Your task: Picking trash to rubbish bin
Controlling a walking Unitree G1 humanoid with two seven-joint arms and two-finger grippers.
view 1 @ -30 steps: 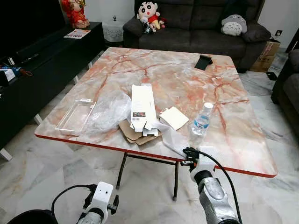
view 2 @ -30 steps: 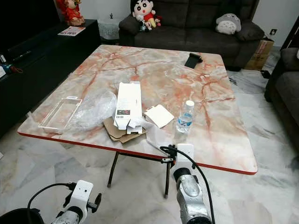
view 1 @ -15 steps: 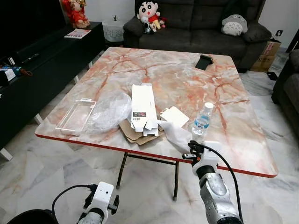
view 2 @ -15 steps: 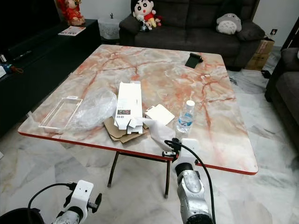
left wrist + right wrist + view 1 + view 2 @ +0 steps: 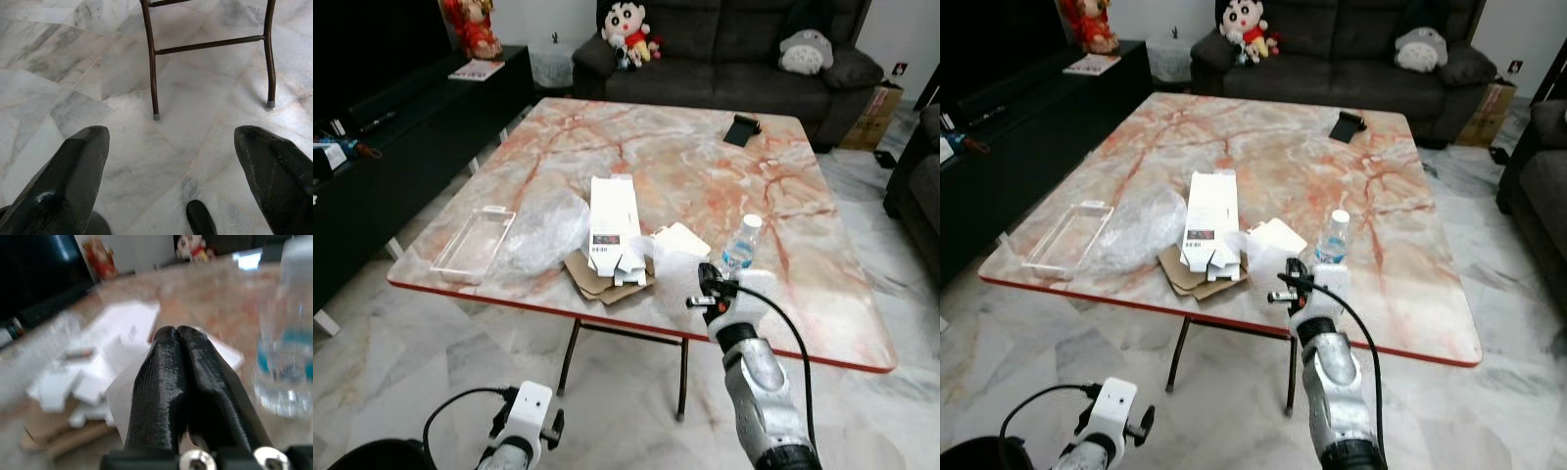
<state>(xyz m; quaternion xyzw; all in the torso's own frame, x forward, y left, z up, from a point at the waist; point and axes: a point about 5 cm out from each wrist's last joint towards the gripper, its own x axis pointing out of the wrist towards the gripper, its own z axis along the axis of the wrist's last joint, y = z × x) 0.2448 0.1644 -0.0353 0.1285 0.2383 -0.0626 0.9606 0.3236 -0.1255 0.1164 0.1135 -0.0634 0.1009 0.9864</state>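
My right gripper (image 5: 704, 278) is shut on a cloudy white sheet (image 5: 670, 277) and holds it up over the near edge of the marble table (image 5: 822, 313). In the right wrist view the two fingers (image 5: 168, 357) are pressed together, with the pale sheet (image 5: 117, 399) beside them. More trash lies on the table: a white box (image 5: 613, 224), brown cardboard (image 5: 590, 278), a white card (image 5: 685, 238), crumpled clear wrap (image 5: 544, 229), a clear tray (image 5: 473, 245) and a water bottle (image 5: 739, 247). My left gripper (image 5: 168, 134) hangs open low above the floor.
A dark rounded object (image 5: 372, 458) sits at the bottom left by my left arm. A black item (image 5: 741, 128) lies at the table's far side. A black TV cabinet (image 5: 401, 127) runs along the left, and a dark sofa (image 5: 724, 49) stands behind. Table legs (image 5: 150, 63) stand ahead.
My right gripper has risen and moved forward and a little left, lifting the cloudy white sheet off the table's near edge. The left arm has not moved.
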